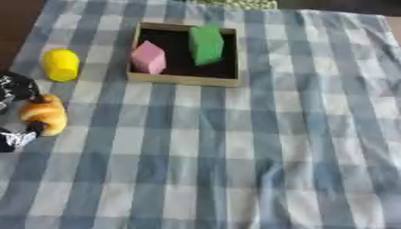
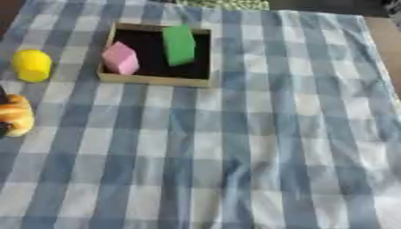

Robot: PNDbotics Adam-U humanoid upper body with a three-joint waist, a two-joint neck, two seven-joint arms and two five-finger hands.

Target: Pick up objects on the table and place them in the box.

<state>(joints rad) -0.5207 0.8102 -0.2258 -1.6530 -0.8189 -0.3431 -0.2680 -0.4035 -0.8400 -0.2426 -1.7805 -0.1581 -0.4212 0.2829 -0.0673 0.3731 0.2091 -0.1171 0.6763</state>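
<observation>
Left hand (image 1: 14, 112) at left edge grasping croissant (image 1: 44, 115); pink block (image 1: 148, 57), green block (image 1: 206, 44) in box (image 1: 181, 79).

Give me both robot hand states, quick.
Left robot hand: closed around the orange croissant-shaped object at the table's left edge.
Right robot hand: not in view.

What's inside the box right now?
The wooden box holds a pink block at its left and a green block toward the back right, on a dark floor. The floor beneath both blocks is covered. The yellow object and croissant lie outside.
</observation>
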